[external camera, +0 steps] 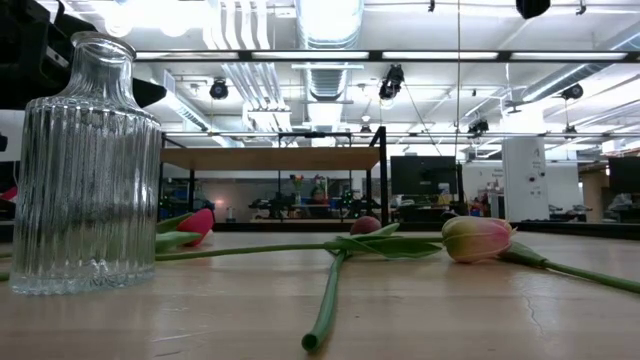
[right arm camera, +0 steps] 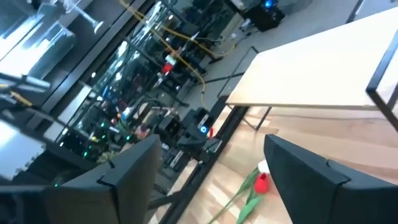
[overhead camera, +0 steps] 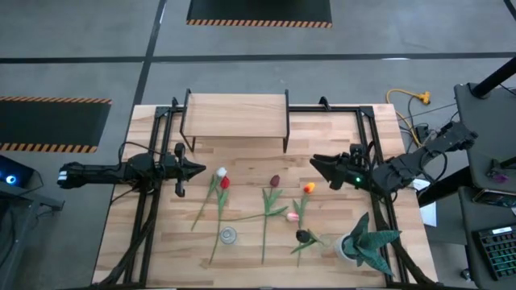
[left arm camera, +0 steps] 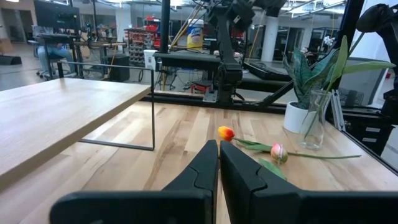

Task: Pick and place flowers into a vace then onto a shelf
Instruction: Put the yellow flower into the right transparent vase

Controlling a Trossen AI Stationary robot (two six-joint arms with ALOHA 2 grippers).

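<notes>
Right gripper hovers jaws wide and empty at three o'clock, left gripper pinched shut at nine; a careless dive risks scattering the flowers or toppling the vase.

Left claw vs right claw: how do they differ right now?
The left claw is shut, fingers pressed together; the right claw stands open with a wide gap. The left claw sits beside the red and white tulips; the right claw sits near the orange tulip. The left points toward the table's middle from the left side, the right from the right side. Both hold nothing and sit in front of the shelf.
</notes>
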